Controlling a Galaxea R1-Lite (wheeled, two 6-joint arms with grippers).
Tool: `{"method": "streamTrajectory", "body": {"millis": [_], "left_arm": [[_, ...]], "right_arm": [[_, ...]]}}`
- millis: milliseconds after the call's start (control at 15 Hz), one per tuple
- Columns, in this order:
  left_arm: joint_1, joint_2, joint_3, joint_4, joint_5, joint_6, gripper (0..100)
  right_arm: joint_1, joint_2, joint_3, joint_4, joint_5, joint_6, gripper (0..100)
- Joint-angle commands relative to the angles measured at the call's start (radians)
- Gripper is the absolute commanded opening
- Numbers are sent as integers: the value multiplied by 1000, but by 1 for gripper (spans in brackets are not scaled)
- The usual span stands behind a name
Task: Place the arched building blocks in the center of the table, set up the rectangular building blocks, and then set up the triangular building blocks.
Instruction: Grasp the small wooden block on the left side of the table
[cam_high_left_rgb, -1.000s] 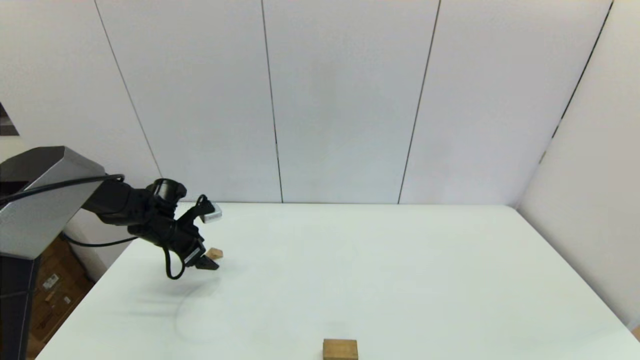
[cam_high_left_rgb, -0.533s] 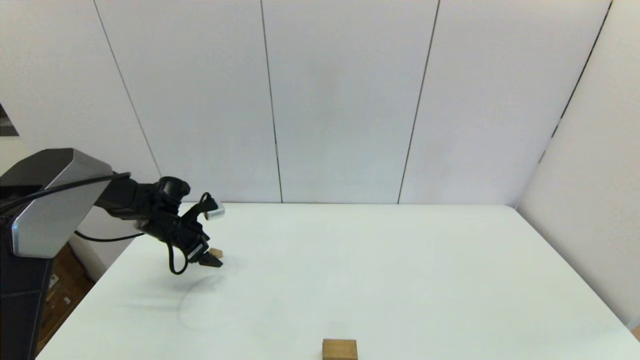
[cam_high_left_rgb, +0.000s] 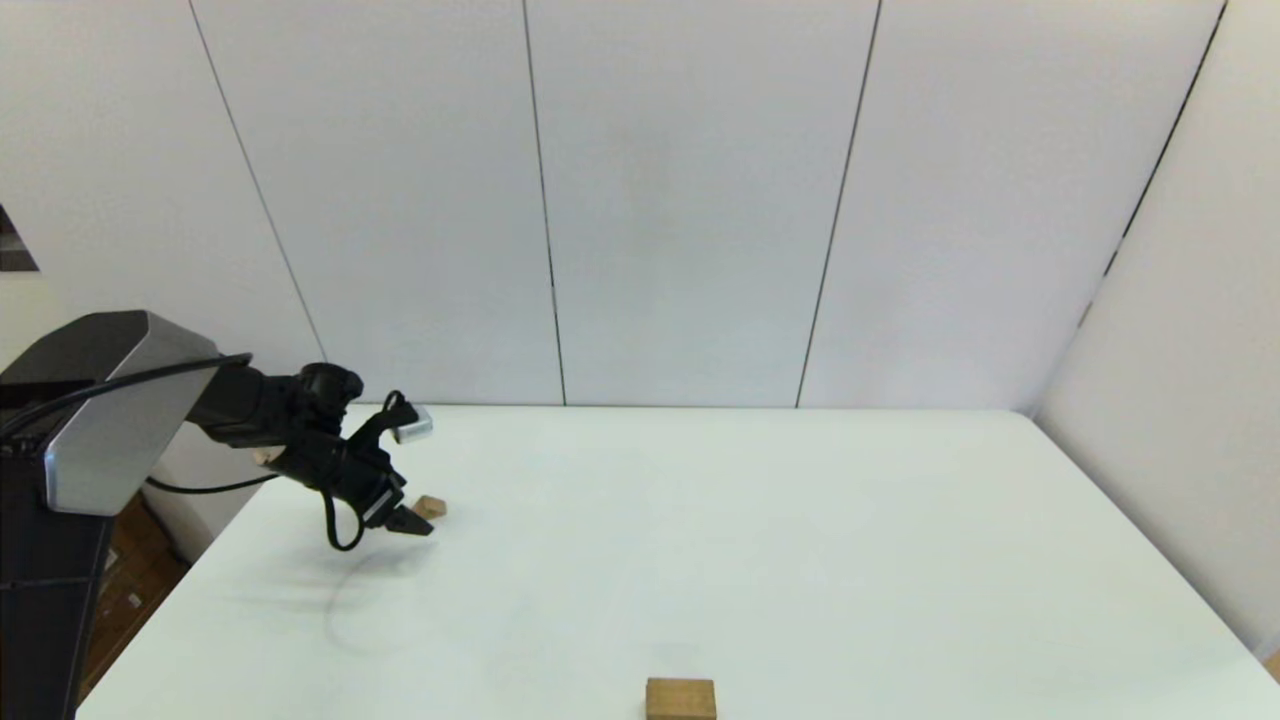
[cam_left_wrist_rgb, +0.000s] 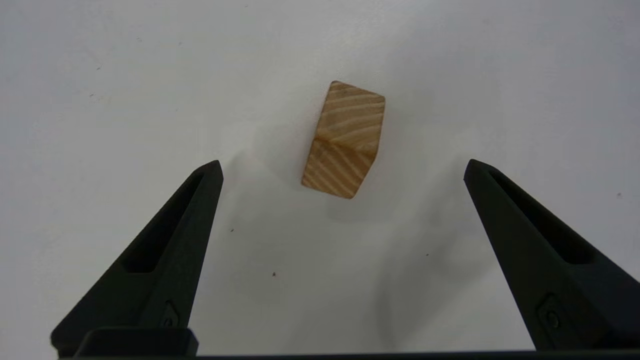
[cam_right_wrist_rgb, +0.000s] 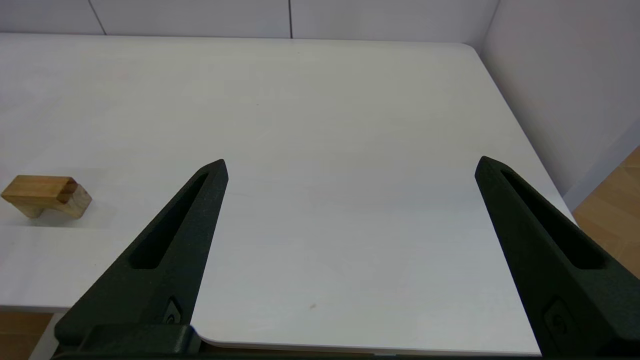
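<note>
- Light-brown wood, wedge-shaped: the triangular building blocks (cam_left_wrist_rgb: 345, 140), a single small prism, lies on the white table (cam_high_left_rgb: 760, 540) at the left of the head view, near the far left corner.
- In the left wrist view the prism sits between the lines of the two black fingers and just ahead of their tips, slightly toward the upper centre of the frame, untouched.
- Its long axis runs roughly along the direction the fingers point, tilted a little, so the jaws would close across its shorter width.
- Spread wide and holding nothing, the left gripper (cam_high_left_rgb: 410, 522) hovers just beside the prism in the head view, at its lower-left.
- Judged from this, the coming move needs a short advance forward and down so the block sits between the fingers before closing.
- At the bottom centre of the head view lies the light-brown wooden arched building blocks (cam_high_left_rgb: 680, 698), near the table's front edge, well apart from the prism.
- Parked off the near edge, the right gripper (cam_right_wrist_rgb: 350, 167) is also wide open and empty; the left arm is clearly nearer the prism.
- A rectangular block rests on top of the arched one.
</note>
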Motion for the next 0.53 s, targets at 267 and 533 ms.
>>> {"method": "streamTrajectory", "body": {"millis": [267, 533], "left_arm": [[10, 18, -17, 5, -35, 5, 100], [10, 23, -23, 4, -37, 5, 100]], "right_arm": [[0, 0, 0, 1, 0, 0, 100], [0, 0, 0, 1, 0, 0, 100]]}}
